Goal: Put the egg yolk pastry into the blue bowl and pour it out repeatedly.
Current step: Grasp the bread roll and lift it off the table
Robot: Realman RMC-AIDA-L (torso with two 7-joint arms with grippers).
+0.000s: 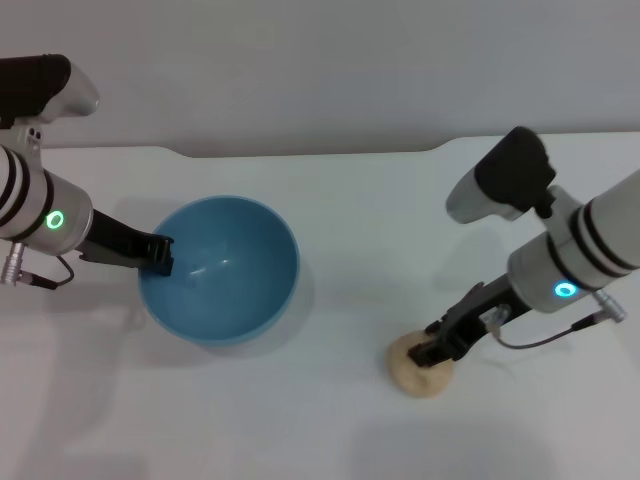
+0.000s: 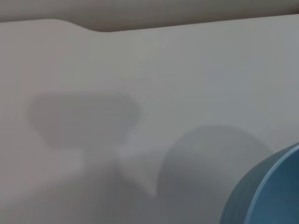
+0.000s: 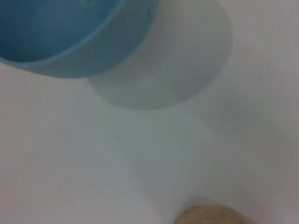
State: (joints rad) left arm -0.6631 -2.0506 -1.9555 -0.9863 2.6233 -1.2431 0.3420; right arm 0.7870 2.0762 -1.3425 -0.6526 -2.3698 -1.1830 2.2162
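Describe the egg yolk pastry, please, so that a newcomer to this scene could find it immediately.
On the white table, look to the robot's right of the blue bowl, nearer the front edge. There the right gripper sits on top of the egg yolk pastry. It is the only small, round, pale tan lump there, far smaller than the bowl.

Count: one blue bowl point(image 1: 225, 270), one egg yolk pastry point(image 1: 418, 372), two grippers — left gripper point(image 1: 160, 254), right gripper point(image 1: 438, 350) — on one desk point(image 1: 330, 430).
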